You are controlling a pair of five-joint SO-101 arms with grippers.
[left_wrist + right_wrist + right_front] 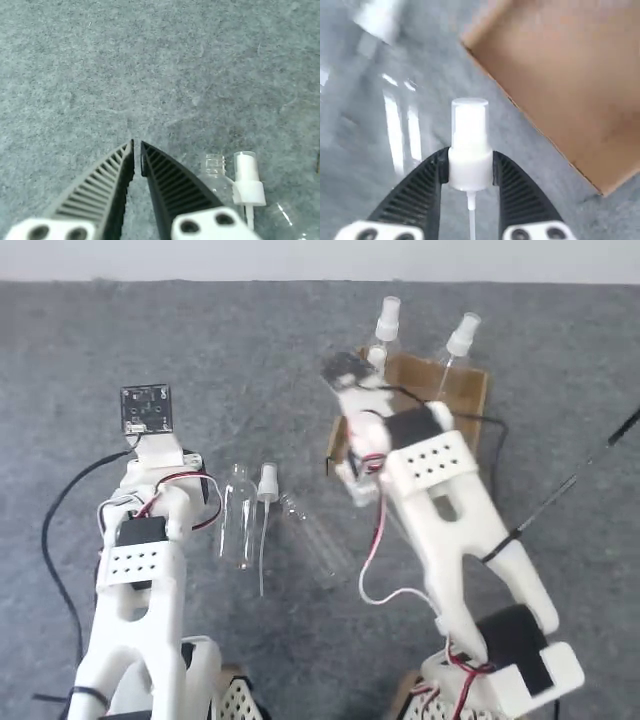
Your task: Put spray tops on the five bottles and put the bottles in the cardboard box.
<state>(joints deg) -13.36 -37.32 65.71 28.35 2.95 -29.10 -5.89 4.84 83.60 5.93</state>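
My right gripper is shut on a white spray top, with its thin tube hanging down between the fingers. In the high view this gripper hovers at the near left corner of the cardboard box, holding the spray top. Three bottles with spray tops stand upright at the box's far side; whether they are inside I cannot tell. My left gripper is shut on nothing above bare mat. Beside it lie an uncapped clear bottle and a loose spray top.
On the grey mat between the arms lie a clear bottle, a spray top with its tube and another clear bottle at a slant. A blurred clear bottle lies to the left in the right wrist view. Cables trail beside both arms.
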